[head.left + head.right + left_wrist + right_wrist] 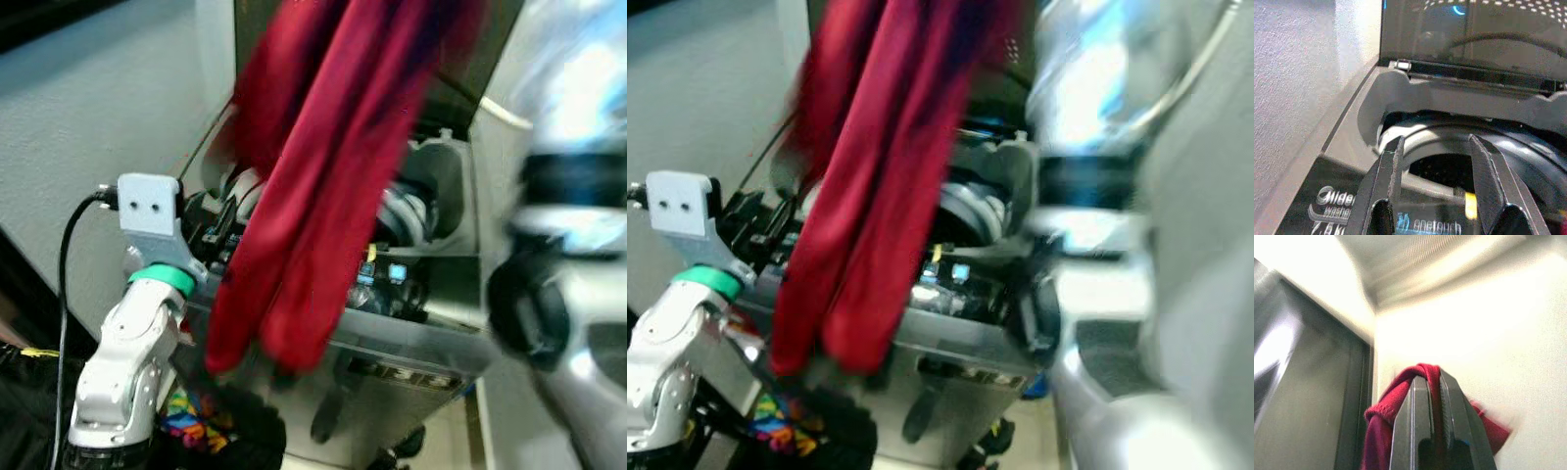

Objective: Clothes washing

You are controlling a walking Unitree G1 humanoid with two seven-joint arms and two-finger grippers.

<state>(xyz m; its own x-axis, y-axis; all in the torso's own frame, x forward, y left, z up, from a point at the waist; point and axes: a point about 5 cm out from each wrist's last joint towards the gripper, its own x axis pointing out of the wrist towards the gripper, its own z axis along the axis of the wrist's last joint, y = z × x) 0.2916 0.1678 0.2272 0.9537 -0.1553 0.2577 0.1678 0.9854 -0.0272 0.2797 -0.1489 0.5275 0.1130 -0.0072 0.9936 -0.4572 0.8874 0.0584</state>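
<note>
A long red garment (323, 186) hangs down in front of me, over the open top-loading washing machine (411, 343). In the right wrist view my right gripper (1433, 382) is shut on the garment's (1386, 411) upper fold, held high near the wall and ceiling. My left gripper (1435, 147) is open and empty, hovering just above the machine's control panel (1352, 205), pointing at the drum opening (1449, 166). The left wrist (147, 284) sits at the machine's front left corner. The machine's lid (1474, 39) stands raised.
A pale wall (98, 147) runs along the machine's left side. A colourful patterned cloth (191, 416) lies low by the machine's front left. My blurred right arm (558, 294) fills the right side. Pale floor (441, 441) shows below the machine.
</note>
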